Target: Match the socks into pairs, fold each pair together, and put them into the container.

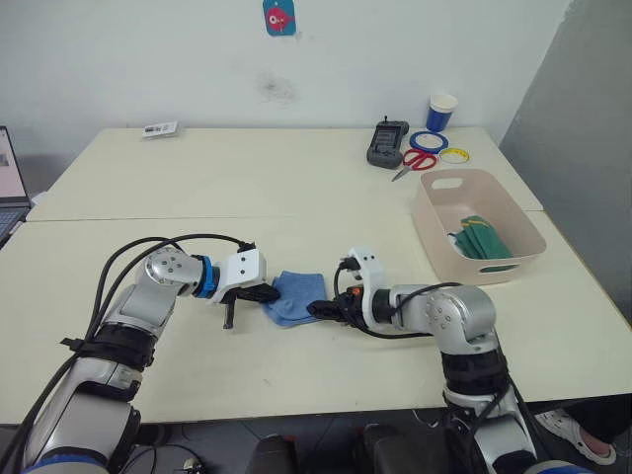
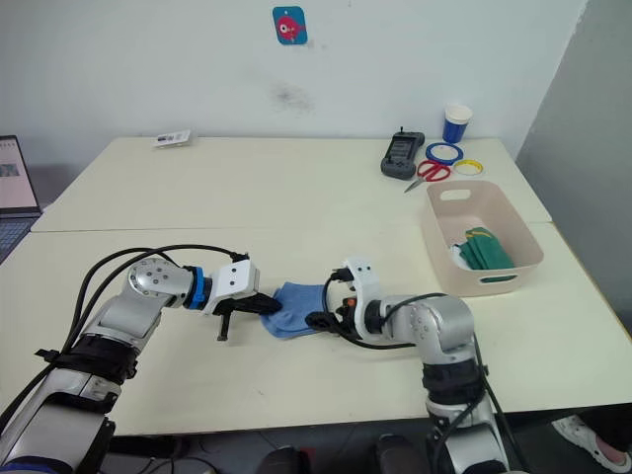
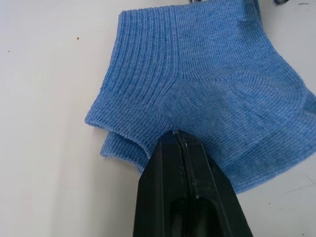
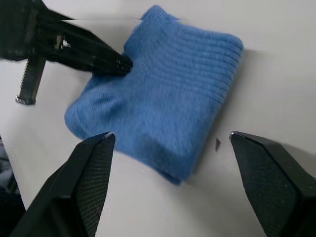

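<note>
A folded pair of light blue socks (image 1: 294, 296) lies on the table between my two grippers. My left gripper (image 1: 269, 293) is shut, its tip pinching the pair's left edge (image 3: 174, 134). On the pair's right side my right gripper (image 1: 318, 309) is open, and in the right wrist view its two fingers (image 4: 94, 173) stand wide apart, facing the folded cloth (image 4: 163, 98). The beige container (image 1: 494, 270) stands at the right, holding dark green socks (image 1: 482, 240) with a bit of white sock beside them.
Behind the container are a blue-and-white cup (image 1: 441, 111), red scissors (image 1: 415, 163), a blue ring (image 1: 430, 141), a yellow ring (image 1: 454, 154) and a black handheld device (image 1: 388, 143). A laptop (image 1: 10, 183) sits at the far left edge. A small card (image 1: 159, 128) lies at the back.
</note>
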### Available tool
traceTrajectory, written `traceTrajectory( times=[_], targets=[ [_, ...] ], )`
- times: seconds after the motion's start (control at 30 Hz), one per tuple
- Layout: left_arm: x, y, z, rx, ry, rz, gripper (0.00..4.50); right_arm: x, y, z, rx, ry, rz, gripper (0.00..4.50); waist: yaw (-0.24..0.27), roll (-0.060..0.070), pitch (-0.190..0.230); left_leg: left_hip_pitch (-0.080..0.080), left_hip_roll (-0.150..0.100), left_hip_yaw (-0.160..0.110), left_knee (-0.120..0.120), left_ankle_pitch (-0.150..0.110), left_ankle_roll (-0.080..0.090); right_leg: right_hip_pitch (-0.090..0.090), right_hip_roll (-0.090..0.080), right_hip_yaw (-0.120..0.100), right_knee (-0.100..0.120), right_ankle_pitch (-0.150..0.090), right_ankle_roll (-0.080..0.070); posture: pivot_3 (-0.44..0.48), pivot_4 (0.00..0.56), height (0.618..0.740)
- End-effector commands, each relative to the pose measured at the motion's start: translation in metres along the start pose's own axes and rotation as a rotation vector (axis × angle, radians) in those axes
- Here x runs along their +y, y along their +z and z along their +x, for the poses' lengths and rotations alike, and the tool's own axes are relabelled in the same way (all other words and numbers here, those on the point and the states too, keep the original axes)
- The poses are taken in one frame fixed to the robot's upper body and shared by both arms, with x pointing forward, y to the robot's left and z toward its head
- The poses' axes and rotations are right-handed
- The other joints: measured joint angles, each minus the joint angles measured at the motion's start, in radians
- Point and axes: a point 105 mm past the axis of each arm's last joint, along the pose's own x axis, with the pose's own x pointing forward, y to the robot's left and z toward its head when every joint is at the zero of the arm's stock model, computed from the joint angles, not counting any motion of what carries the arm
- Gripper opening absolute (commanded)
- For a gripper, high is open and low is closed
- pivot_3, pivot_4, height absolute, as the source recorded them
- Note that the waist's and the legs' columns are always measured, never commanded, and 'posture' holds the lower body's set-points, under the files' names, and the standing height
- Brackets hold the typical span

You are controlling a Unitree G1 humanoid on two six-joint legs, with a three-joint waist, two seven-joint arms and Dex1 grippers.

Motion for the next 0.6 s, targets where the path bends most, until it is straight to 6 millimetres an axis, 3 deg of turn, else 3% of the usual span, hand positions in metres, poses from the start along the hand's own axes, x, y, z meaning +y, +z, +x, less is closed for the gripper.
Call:
traceTrajectory(
  times=[0.03,0.3,0.57,0.6],
  targets=[
    [-0.011,-0.024,0.002,0.094,-0.032,-0.061,0.00,0.004,0.003,0.013,-0.001,0.029,0.055,4.05,0.000,0.000,-0.001,0.000,0.000,0.000,0.000,0.000,0.000,0.000,0.000,0.000,0.000,0.000,0.000,0.000,0.150,0.732],
    [-0.008,-0.023,-0.002,0.093,-0.017,-0.068,0.00,0.023,0.017,0.036,-0.048,0.171,0.168,4.05,-0.004,0.001,-0.006,0.001,0.000,0.001,-0.002,0.000,0.000,0.000,0.000,0.001,0.000,0.000,0.000,0.000,0.150,0.732],
    [-0.006,-0.024,-0.008,0.099,-0.008,-0.068,0.00,0.035,0.023,0.047,-0.061,0.246,0.143,4.05,-0.018,0.001,-0.006,0.001,0.000,0.000,-0.003,0.000,0.000,0.000,0.000,0.001,0.000,0.000,0.000,0.000,0.150,0.732],
    [-0.006,-0.023,-0.008,0.096,-0.006,-0.070,0.00,0.037,0.023,0.048,-0.060,0.248,0.135,3.88,-0.018,0.001,-0.006,0.001,0.000,0.000,-0.004,0.000,0.000,0.000,0.000,0.001,0.000,0.000,0.000,0.000,0.150,0.732]
  ],
)
